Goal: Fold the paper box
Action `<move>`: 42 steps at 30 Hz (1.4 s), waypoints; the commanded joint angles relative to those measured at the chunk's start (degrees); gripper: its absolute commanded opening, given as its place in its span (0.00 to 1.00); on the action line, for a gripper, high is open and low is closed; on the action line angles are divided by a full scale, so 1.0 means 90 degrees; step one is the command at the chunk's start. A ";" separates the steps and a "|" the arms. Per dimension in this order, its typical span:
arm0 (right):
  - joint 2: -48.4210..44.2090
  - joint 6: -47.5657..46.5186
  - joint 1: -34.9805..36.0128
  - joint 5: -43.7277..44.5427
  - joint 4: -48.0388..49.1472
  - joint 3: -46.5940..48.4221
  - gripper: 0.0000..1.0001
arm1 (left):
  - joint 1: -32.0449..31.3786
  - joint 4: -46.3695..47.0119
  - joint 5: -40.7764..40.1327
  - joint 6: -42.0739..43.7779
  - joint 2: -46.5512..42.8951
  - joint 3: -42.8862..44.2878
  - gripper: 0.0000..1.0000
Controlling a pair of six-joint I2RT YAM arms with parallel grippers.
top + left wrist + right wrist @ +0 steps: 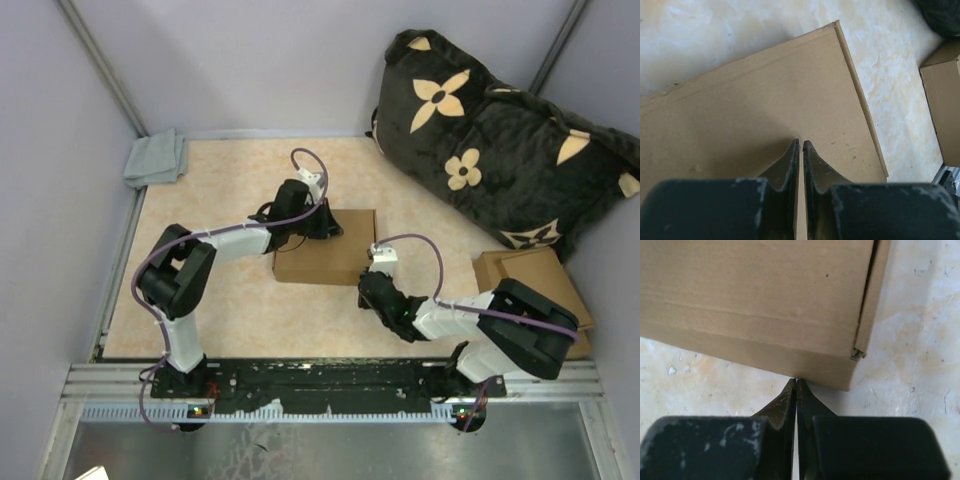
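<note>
The paper box (325, 258) lies in the middle of the table as a closed, flat brown cardboard box. My left gripper (331, 226) is shut and empty, its tips on or just above the box's top panel (765, 90); in the left wrist view the gripper (801, 143) shows only a hairline gap. My right gripper (368, 282) is shut and empty, its tips (796, 380) touching the box's side wall (765, 347) close to a corner. The box top (765, 280) fills the upper part of the right wrist view.
A pile of brown cardboard pieces (535, 280) lies at the right edge and also shows in the left wrist view (942, 100). A black flower-patterned cushion (500, 150) fills the far right. A grey cloth (157, 158) lies at the far left corner. Walls enclose the table.
</note>
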 commanded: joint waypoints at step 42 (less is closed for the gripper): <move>-0.2548 -0.1653 -0.0940 0.0860 -0.1755 0.1319 0.99 | -0.0208 -0.1115 -0.3263 0.0808 -0.4534 -0.2368 0.96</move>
